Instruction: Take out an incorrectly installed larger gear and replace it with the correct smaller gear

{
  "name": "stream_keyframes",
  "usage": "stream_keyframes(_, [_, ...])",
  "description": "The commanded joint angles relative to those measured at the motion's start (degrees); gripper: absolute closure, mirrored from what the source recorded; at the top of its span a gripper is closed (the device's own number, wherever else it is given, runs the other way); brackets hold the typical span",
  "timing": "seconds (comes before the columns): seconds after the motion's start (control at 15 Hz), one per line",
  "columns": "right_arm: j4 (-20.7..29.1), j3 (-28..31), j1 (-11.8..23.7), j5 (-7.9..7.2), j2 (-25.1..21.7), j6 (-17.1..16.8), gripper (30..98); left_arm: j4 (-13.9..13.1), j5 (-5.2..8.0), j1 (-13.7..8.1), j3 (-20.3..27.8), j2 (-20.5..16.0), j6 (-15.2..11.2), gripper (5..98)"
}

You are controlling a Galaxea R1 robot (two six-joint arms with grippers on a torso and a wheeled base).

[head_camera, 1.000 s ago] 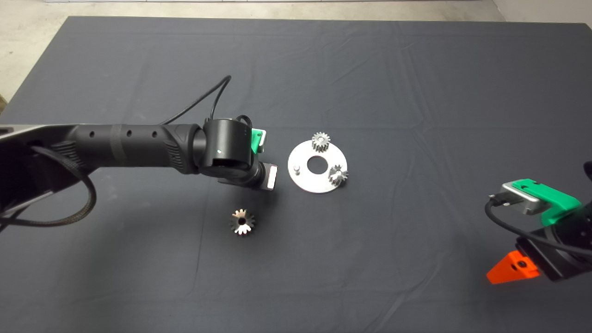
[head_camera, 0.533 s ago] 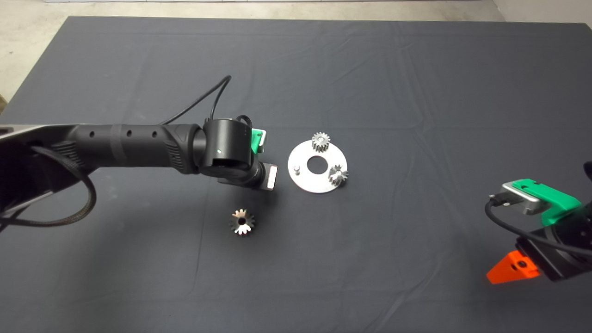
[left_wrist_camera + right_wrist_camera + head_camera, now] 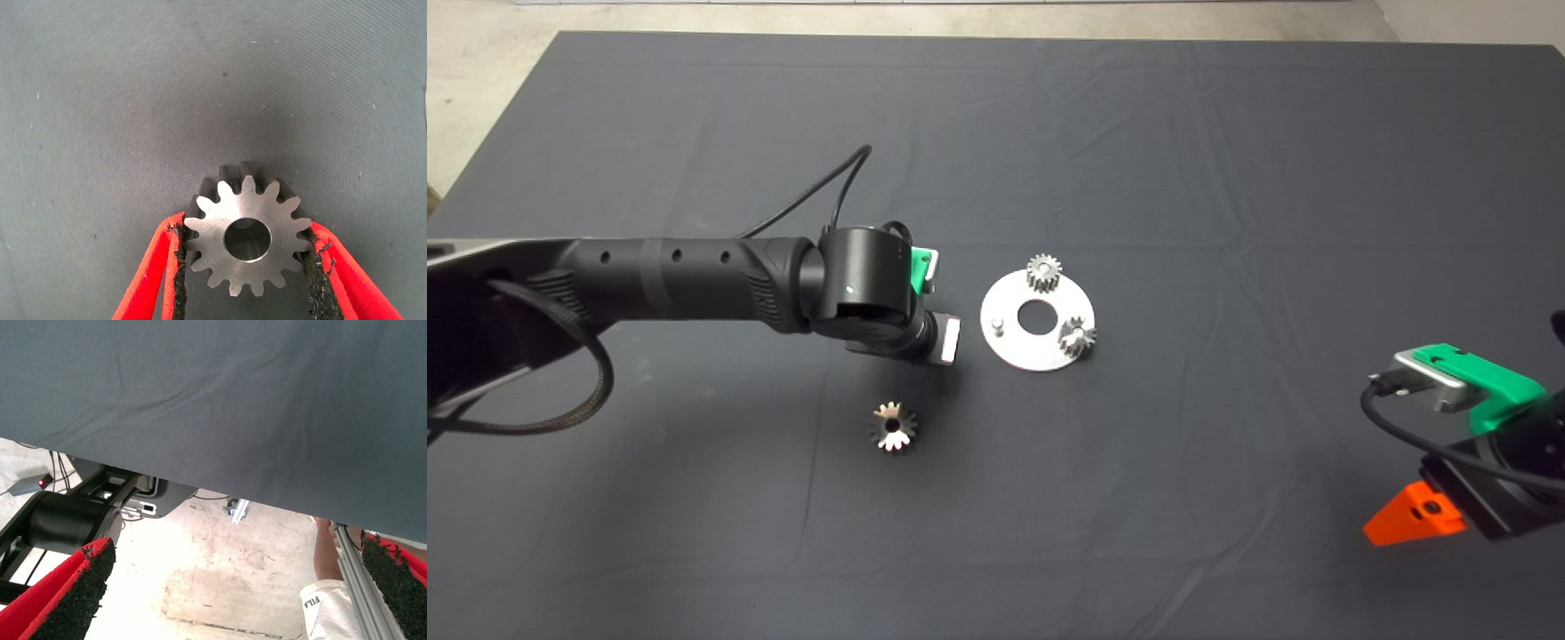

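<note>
- The smaller gear point(image 3: 247, 237) is clamped between the left gripper point(image 3: 245, 257) pads, left of the plate point(image 3: 1014, 351).
- Keep its bore level over the bare pin point(image 3: 1000, 324).
- The larger gear point(image 3: 893, 427) lies nearer.
- The right gripper point(image 3: 240, 587), spread apart, waits near right.

The left arm point(image 3: 685, 280) is a black ribbed tube with small round holes, a braided cable looping beneath it, a green-lit wrist drum and green mount, while both hands carry red fingers point(image 3: 157, 273) faced with frayed black pads point(image 3: 77, 590).
</note>
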Motion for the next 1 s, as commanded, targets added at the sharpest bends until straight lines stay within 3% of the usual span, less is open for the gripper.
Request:
stream_keyframes(0.0, [2.2, 0.4, 1.2, -5.92, -0.3, -0.1, 30.7, -4.3, 2.46, -1.7, -0.9, 2.1, -5.5, 68.0])
stream_keyframes(0.07, [2.3, 0.4, 1.2, -5.98, -0.4, -0.1, 30.7, -4.4, 2.46, -2.0, -1.8, 2.2, -5.5, 68.0])
stream_keyframes(0.2, [2.2, 0.4, 1.1, -5.89, -0.3, -0.1, 30.7, -4.6, 2.46, -5.1, -4.1, 2.8, -5.4, 68.1])
stream_keyframes(0.33, [2.2, 0.4, 1.1, -5.89, -0.3, 0.0, 30.7, -5.3, 2.88, -7.3, -7.0, 5.8, -4.9, 68.2])
stream_keyframes(0.53, [2.2, 0.4, 1.1, -5.89, -0.4, 0.0, 30.7, -7.1, 2.9, -7.8, -7.8, 8.3, -4.9, 68.2])
stream_keyframes(0.67, [2.2, 0.4, 1.1, -5.89, -0.3, 0.0, 30.7, -7.2, 2.99, -9.1, -8.2, 8.4, -4.9, 68.2])
stream_keyframes(0.93, [2.2, 0.3, 1.1, -5.98, -0.3, 0.0, 30.7, -10.5, 3.69, -12.2, -8.7, 11.1, -4.9, 68.3])
